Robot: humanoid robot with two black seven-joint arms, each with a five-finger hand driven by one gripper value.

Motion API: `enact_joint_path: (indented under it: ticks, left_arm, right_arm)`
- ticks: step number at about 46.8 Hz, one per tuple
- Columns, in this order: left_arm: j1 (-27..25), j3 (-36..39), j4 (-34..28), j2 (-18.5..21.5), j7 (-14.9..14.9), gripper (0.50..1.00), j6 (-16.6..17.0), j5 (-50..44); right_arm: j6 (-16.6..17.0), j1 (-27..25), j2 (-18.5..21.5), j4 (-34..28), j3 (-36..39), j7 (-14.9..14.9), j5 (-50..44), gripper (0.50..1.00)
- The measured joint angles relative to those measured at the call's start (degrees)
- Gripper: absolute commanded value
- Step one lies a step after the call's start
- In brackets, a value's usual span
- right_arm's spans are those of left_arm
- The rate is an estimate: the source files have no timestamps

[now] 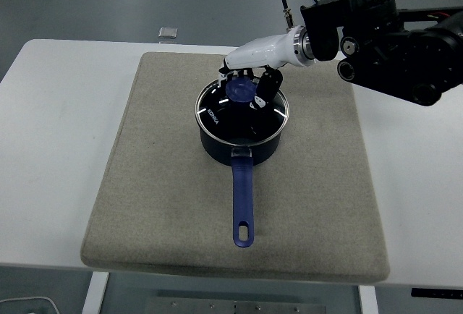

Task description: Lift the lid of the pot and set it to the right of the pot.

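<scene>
Now: I see the right hand (pixel 246 68) with fingers (pixel 269 81) curled around the lid knob (pixel 239 90) | pot lid (pixel 242 110) sits on the pot (pixel 241 140), mid mat (pixel 159 184) on the bench (pixel 58 111) | risk: a shallow pinch slips off the knob, or a tilted lift snags the rim and drags the pot.

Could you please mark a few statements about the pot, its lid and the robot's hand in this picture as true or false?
1. The lid sits on the pot. True.
2. The pot's handle points toward the table's far edge. False: it points toward the near edge.
3. The right hand is at the lid's blue knob. True.
4. The pot stands on the bare white table. False: it stands on a grey mat.
5. The left arm reaches over the mat. False: no left arm shows.
</scene>
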Motion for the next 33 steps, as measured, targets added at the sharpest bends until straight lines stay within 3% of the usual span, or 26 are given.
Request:
enact_joint_path:
  ticks: [24,33]
  left_arm:
    - [0.0,0.02,0.0,0.0,0.0,1.0,0.0,0.01]
    - [0.0,0.0,0.0,0.0,0.0,1.0,0.0,0.01]
  right_arm:
    - [0.03,0.15,-0.02,0.0,0.08,0.0,0.0,0.552]
    - [0.03,0.14,0.06,0.0,0.09,0.07,0.18,0.582]
